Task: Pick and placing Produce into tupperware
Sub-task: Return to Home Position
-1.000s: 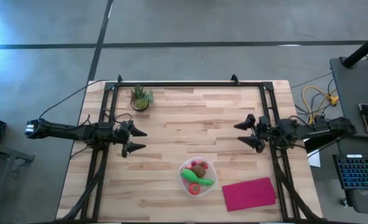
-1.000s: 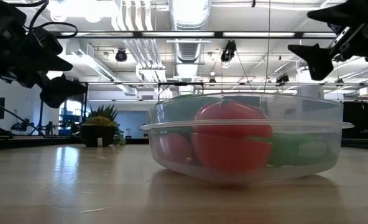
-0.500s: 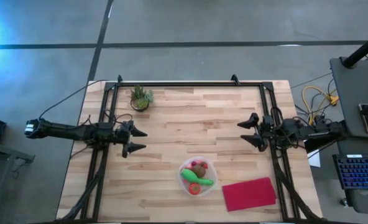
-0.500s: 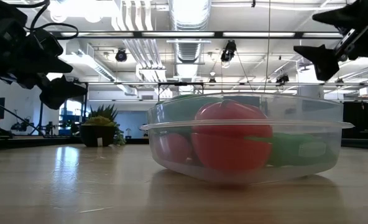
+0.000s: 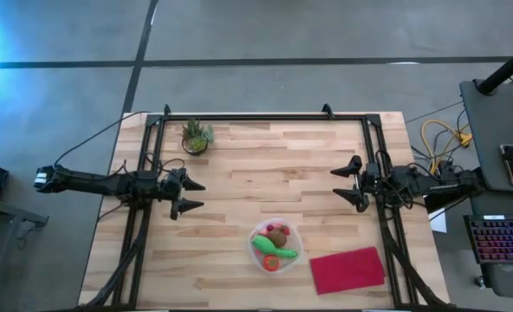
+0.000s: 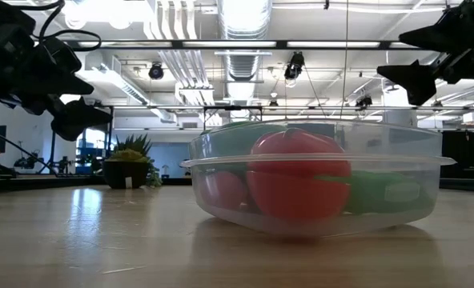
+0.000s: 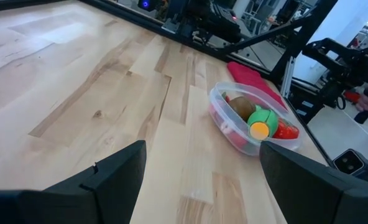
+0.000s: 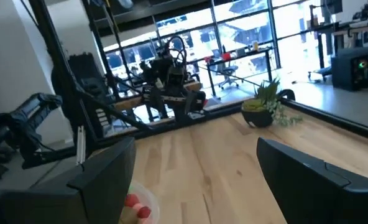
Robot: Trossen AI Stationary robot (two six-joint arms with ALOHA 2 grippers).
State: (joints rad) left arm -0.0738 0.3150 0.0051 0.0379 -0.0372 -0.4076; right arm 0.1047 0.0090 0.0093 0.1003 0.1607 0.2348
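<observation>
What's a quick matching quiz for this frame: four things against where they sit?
Things:
1. plant
2. tupperware
3. cloth
4. right gripper

Places:
A. lying flat at the table's near right corner
B. open, raised off the table, facing the left gripper across it
C. near middle of the table, holding the produce
D. far left of the table, standing alone

Pairs: 1-D, 2-C, 3-A, 4-B
</observation>
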